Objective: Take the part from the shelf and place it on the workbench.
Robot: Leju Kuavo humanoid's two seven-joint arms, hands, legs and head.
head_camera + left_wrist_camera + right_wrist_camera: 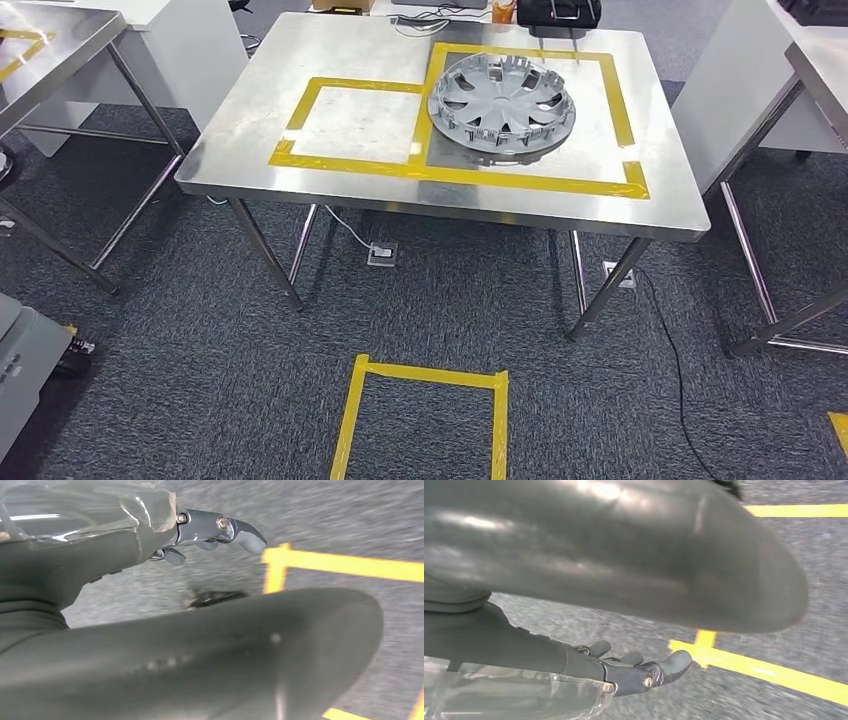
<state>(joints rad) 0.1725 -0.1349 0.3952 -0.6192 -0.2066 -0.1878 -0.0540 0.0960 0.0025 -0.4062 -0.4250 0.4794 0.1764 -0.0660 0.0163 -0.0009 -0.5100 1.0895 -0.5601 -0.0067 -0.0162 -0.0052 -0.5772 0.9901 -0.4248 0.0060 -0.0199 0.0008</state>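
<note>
Wheel cover (502, 96) lies flat inside yellow-taped square on workbench (300, 175), well apart from fingers. Left hand (150, 540), right hand (589, 665) hang over carpet, fingers loosely apart, holding nothing; placement looks done.

The surface (300, 150) is brushed steel, smooth with a dull sheen, edged in glossy yellow tape (470, 178). Near its far right corner the wheel cover (502, 98) looks like silver-painted plastic, satin. The floor (200, 380) is rough dark grey carpet.

Left robot hand (210, 532), right robot hand (639, 667): empty, fingers apart.
</note>
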